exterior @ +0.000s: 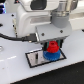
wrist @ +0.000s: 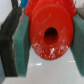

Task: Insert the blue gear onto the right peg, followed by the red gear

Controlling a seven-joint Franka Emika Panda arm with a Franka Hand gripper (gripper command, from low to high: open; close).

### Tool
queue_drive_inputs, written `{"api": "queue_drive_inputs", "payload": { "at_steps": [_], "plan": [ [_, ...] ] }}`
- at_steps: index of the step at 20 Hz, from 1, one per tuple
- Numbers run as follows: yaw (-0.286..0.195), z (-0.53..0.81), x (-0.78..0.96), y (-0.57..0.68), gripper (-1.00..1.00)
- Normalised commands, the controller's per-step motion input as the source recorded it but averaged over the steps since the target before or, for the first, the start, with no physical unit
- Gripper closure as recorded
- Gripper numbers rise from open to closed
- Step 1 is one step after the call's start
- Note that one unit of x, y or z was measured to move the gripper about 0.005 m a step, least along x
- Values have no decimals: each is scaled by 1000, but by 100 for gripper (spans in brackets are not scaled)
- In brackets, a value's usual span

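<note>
Red gear [wrist: 49, 31] between fingers [wrist: 20, 42], blue gear [exterior: 50, 56] exterior-only

Red gear [exterior: 51, 47] sits stacked atop wider blue gear [exterior: 50, 55].

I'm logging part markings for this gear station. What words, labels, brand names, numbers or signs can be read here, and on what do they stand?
None can be read.
Red gear: plain, only pale specks.
Blue gear: no marking visible.
Grey plate: blank.
Tool and its green pads: no lettering visible.
Both views are too blurred to show small print.
</note>
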Motion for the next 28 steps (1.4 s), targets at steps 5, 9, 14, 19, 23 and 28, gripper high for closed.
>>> {"api": "queue_drive_inputs", "payload": {
  "at_steps": [5, 9, 14, 19, 23, 28],
  "plan": [
    [0, 261, 242, 90, 100],
    [0, 240, 231, 47, 100],
    [0, 160, 204, 8, 100],
    [0, 117, 185, -29, 100],
    [0, 161, 191, -15, 100],
    [0, 129, 179, -29, 100]
  ]
}}
